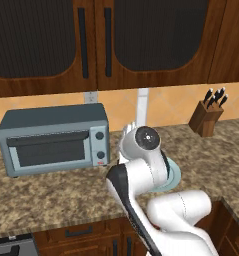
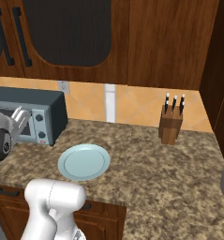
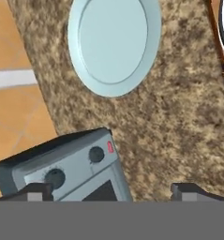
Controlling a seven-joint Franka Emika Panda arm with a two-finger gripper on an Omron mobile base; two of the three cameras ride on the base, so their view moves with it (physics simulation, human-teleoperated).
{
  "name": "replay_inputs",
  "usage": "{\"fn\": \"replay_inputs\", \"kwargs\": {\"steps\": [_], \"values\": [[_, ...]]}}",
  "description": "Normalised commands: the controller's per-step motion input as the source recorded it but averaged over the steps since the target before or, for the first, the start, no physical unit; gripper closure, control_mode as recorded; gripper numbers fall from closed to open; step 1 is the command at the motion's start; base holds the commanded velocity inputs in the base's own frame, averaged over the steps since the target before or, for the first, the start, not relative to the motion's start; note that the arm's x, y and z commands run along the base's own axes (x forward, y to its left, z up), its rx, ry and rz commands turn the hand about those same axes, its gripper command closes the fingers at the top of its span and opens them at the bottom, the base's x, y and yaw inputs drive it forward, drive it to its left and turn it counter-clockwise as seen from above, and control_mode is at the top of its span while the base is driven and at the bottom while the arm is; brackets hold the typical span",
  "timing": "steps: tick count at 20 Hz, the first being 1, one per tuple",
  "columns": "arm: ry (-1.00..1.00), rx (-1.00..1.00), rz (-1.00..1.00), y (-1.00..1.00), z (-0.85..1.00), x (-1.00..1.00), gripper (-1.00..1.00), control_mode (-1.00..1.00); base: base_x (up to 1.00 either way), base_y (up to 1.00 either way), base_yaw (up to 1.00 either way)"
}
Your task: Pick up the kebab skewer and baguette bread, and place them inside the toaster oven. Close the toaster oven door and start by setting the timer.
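toaster oven (image 1: 53,139): matt grey-blue metal | counter (image 2: 146,159): speckled stone | cabinets (image 1: 101,40): glossy dk wood | plate (image 2: 84,161): smooth

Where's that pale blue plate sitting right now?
The plate lies flat on the granite counter, just right of the toaster oven, low centre-left in the right base view.

Counter (image 1: 51,197): speckled brown stone, across the lower half of the left base view
Toaster oven (image 1: 53,139): left of frame, against the wall, door shut
Plate (image 2: 84,161): pale blue, lower centre of right base view
Knife block (image 2: 171,124): wooden, right, by the wall
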Motion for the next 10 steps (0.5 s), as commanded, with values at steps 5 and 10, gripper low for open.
{"fn": "replay_inputs", "kwargs": {"steps": [5,10], "values": [[0.11,-0.37,0.06,0.14,0.0,0.07,-1.0,-1.0,0.0,0.0,0.0],[0.33,-0.61,0.24,0.04,0.15,0.0,-1.0,-1.0,0.0,0.0,0.0]]}}
